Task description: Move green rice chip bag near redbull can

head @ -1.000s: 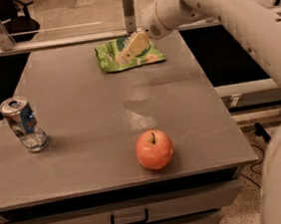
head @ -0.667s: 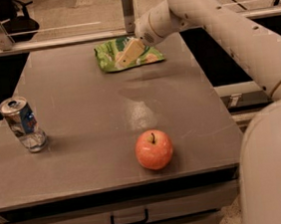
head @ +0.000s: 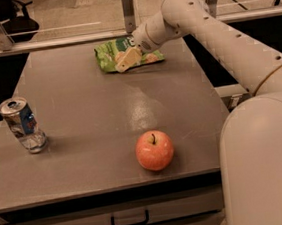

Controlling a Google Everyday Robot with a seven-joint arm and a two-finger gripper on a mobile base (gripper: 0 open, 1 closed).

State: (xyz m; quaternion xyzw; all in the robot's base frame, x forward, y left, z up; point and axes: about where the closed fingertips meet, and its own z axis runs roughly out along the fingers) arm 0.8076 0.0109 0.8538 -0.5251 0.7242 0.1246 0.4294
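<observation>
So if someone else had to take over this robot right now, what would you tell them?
The gripper is over the green rice chip bag, at the far edge of the table.
The redbull can stands near the left edge, well apart from the bag.
The apple sits front centre.
Done: nothing delivered yet.
Left: bring the bag beside the can.

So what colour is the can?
Silver and blue, clear in the camera view: can front-left, gripper at the bag.
</observation>
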